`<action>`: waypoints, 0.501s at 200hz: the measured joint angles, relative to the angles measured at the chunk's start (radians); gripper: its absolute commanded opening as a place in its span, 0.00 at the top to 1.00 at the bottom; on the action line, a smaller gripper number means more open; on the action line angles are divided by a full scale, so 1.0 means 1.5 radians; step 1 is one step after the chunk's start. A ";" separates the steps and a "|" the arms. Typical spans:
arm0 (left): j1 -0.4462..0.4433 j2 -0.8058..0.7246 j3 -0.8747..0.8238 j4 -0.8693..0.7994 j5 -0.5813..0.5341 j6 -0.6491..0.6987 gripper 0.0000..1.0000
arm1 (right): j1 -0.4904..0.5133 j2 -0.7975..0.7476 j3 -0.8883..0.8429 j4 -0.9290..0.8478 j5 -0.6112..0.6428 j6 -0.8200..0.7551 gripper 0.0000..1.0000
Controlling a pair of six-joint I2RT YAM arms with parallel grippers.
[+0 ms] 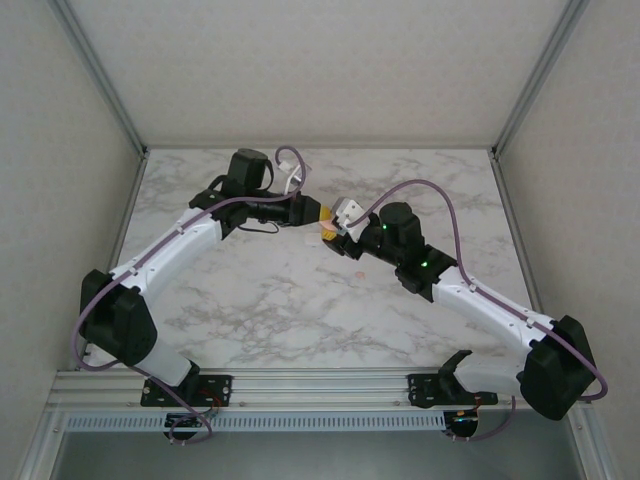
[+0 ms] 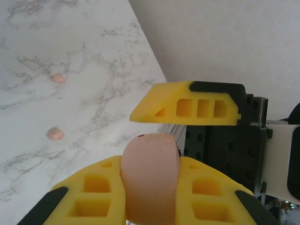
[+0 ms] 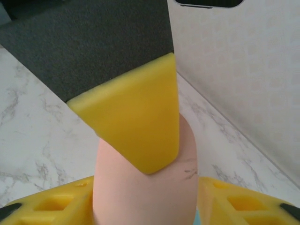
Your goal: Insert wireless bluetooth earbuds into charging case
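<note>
A pinkish-orange pebble-like charging case (image 2: 151, 178) is held up above the table where both grippers meet. My left gripper (image 2: 150, 161) is shut on it, one yellow finger pressing each side. My right gripper (image 3: 145, 187) flanks the same case (image 3: 140, 197) from the other direction. In the left wrist view one right finger (image 2: 187, 105) stands a little off the case, so that gripper is slightly open. Seen from above, the left gripper (image 1: 318, 212) and right gripper (image 1: 332, 232) are tip to tip. Two pinkish-orange earbuds (image 2: 58, 78) (image 2: 55, 134) lie on the marble below.
The marble table (image 1: 300, 300) is walled in by pale panels at the back and both sides. A small pinkish piece (image 1: 352, 272) lies just in front of the right gripper. A sliver of pale teal (image 3: 198, 219) shows beside the case; I cannot tell what it is.
</note>
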 measured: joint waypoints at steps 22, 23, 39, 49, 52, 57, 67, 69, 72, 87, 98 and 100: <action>0.000 0.000 0.001 0.011 0.005 -0.041 0.94 | -0.015 -0.011 -0.001 0.001 -0.018 -0.016 0.46; 0.000 0.000 0.001 0.012 0.005 -0.043 0.94 | -0.016 -0.012 -0.001 0.001 -0.020 -0.016 0.46; 0.000 0.000 0.002 0.030 0.012 -0.073 0.94 | -0.033 -0.019 -0.001 0.005 -0.053 -0.018 0.48; 0.000 0.000 0.002 0.040 0.016 -0.089 0.93 | -0.043 -0.022 -0.001 0.010 -0.077 -0.018 0.49; 0.000 0.000 0.002 0.042 0.018 -0.092 0.93 | -0.046 -0.023 -0.001 0.011 -0.083 -0.018 0.49; 0.000 0.000 0.002 0.046 0.020 -0.099 0.93 | -0.050 -0.023 -0.001 0.011 -0.093 -0.018 0.50; 0.000 0.000 0.002 0.049 0.023 -0.109 0.93 | -0.058 -0.025 -0.001 0.011 -0.114 -0.018 0.50; 0.000 0.000 0.002 0.050 0.023 -0.111 0.93 | -0.060 -0.026 -0.001 0.011 -0.116 -0.018 0.50; 0.000 0.000 0.002 0.050 0.024 -0.112 0.93 | -0.062 -0.026 -0.001 0.011 -0.122 -0.018 0.50; 0.000 0.000 0.002 0.053 0.025 -0.121 0.93 | -0.071 -0.031 -0.001 0.010 -0.144 -0.018 0.51; 0.000 0.000 0.002 0.054 0.027 -0.126 0.93 | -0.077 -0.035 -0.001 0.009 -0.156 -0.018 0.52; 0.000 0.000 0.002 0.055 0.027 -0.127 0.93 | -0.078 -0.036 -0.001 0.009 -0.159 -0.018 0.53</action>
